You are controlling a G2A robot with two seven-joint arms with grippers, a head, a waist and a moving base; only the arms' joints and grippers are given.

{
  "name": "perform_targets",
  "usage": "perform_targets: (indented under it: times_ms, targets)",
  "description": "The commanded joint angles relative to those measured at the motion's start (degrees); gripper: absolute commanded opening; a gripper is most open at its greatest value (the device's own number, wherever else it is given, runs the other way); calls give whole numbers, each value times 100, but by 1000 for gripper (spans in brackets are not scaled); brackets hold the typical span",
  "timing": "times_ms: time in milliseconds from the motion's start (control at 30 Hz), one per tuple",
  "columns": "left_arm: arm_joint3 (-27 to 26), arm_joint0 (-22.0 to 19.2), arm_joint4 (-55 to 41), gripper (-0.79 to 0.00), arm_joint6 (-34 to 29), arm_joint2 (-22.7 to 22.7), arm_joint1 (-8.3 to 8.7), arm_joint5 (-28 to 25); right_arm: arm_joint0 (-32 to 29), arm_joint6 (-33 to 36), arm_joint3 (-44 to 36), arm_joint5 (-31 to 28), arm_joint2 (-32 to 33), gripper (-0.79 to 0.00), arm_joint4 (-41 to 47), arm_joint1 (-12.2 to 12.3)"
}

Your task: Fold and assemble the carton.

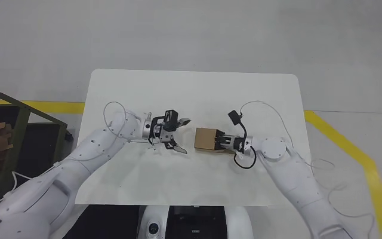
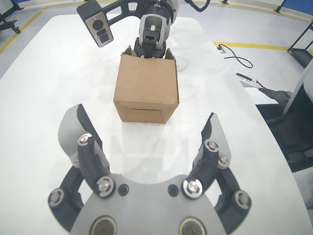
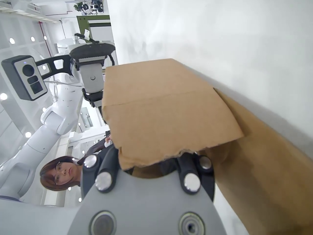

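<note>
Brown matte cardboard carton [image 1: 205, 138], box-shaped, on its side mid white table [image 1: 239, 89]. Left gripper [image 1: 186, 136] spread wide, near tucked end, apart. Right gripper [image 1: 222, 142] at ragged-flapped end; grip cannot be told.

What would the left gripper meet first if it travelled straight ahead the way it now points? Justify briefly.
Most likely the carton: its closed end faces the open left gripper squarely, with a stretch of table between them. Depth is unclear, so it might pass slightly high.

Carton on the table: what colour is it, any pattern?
The carton is plain brown cardboard with no pattern, seen best in the left wrist view.
</note>
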Motion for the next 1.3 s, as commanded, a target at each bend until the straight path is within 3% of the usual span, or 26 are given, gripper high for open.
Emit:
perform_targets:
  times_ms: [0, 233, 767, 967, 1267]
  targets:
    - [16, -12, -42, 0, -66, 5, -33, 15, -111, -48, -196, 97, 76, -785, -129, 39]
    - [75, -110, -174, 0, -329, 145, -246, 67, -329, -102, -630, 348, 158, -785, -257, 95]
    - [800, -425, -52, 0, -206, 549, -763, -6, -126, -130, -311, 224, -23, -785, -23, 28]
    - [975, -456, 153, 0, -78, 592, -845, 179, -74, -143, -191, 180, -54, -785, 47, 12]
    - [943, -388, 396, -28, 186, 552, -840, 340, -17, -197, -94, 170, -138, -785, 87, -19]
